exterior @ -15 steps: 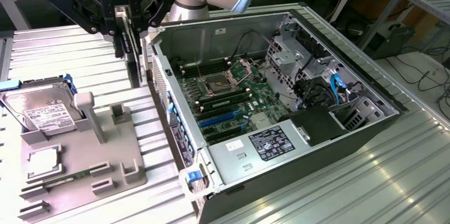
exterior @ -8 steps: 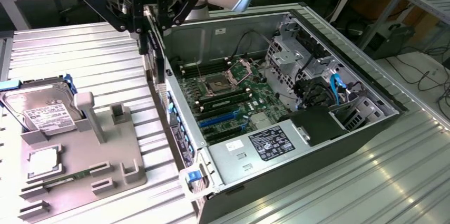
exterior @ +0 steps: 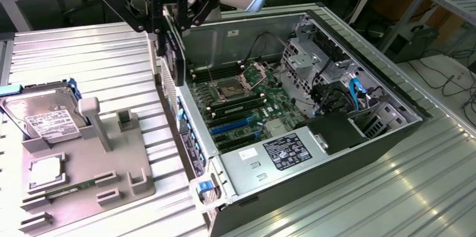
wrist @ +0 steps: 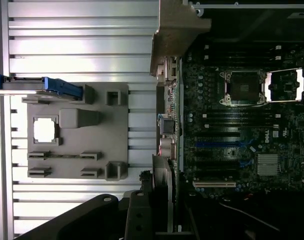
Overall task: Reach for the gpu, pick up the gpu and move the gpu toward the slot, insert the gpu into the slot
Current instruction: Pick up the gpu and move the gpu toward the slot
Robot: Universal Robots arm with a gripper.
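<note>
My gripper hangs over the back edge of the open computer case, shut on the gpu. The card is edge-on, a thin dark slab pointing down beside the case's rear wall. In the wrist view the gpu shows as a silver bracket edge between my dark fingers. It sits right above the case's rear port wall. The blue expansion slots lie on the motherboard inside the case, lower than the card and apart from it. In the wrist view the blue slots and a white slot run along the board.
A grey holder plate at the exterior view's left carries a silver hard drive, a processor chip and a green memory stick. The case holds a power supply, drive cage and cables. Ribbed aluminium table surrounds it.
</note>
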